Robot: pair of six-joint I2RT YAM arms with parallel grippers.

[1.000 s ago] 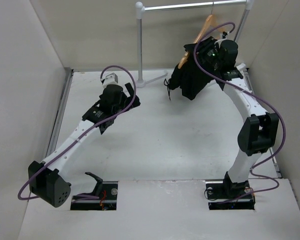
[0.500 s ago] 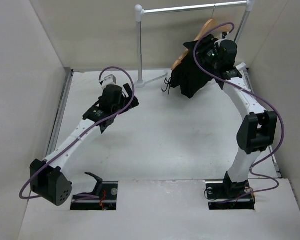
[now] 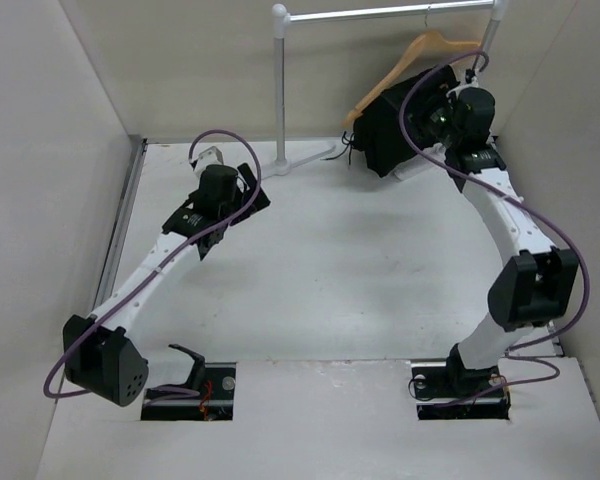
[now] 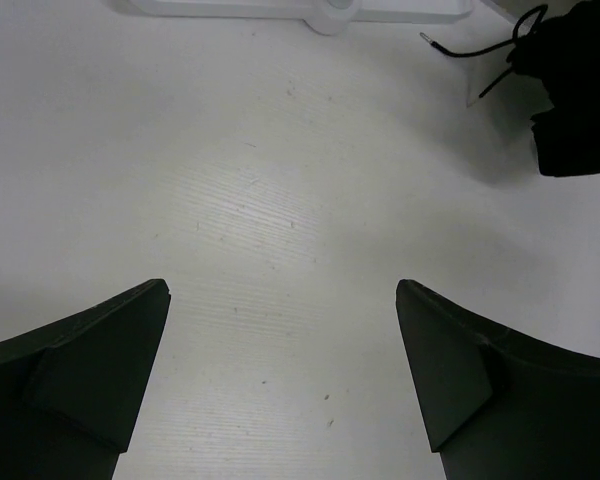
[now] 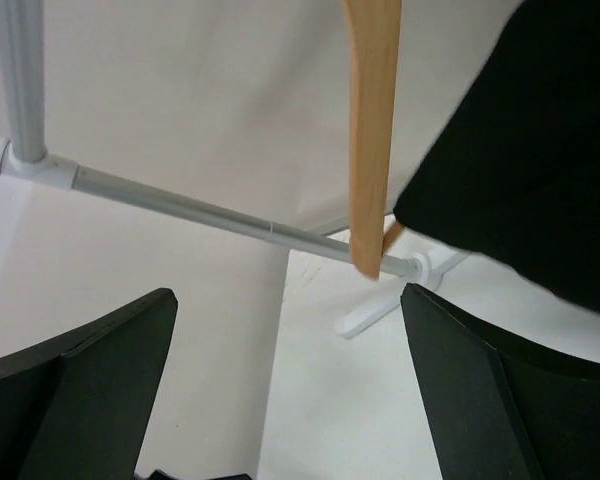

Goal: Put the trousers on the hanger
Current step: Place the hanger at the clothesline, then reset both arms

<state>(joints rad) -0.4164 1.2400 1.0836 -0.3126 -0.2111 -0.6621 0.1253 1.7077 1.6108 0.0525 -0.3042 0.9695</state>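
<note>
The tan wooden hanger (image 3: 420, 48) hangs by its hook from the rack's rail, and the black trousers (image 3: 385, 125) are draped over its crossbar, bunched below it. My right gripper (image 3: 430, 110) is just right of the trousers, open, holding nothing. In the right wrist view the hanger's arm (image 5: 372, 130) and the trousers (image 5: 540, 140) lie beyond the open right gripper (image 5: 288, 300). My left gripper (image 3: 252, 195) hovers open over the table left of centre. In the left wrist view the left gripper (image 4: 282, 300) is empty, and a trouser end (image 4: 580, 90) with a drawstring shows at the upper right.
The silver rack (image 3: 380, 12) spans the back, its post (image 3: 280, 90) rising from a white foot (image 4: 320, 10) on the table. The rack's rail (image 5: 210, 210) crosses the right wrist view. Walls enclose the table on the left, back and right.
My right gripper has opened and drawn back to the right. The hanger with the trousers has swung up and right and now hangs from the rail. The left arm shifted slightly back-left.
</note>
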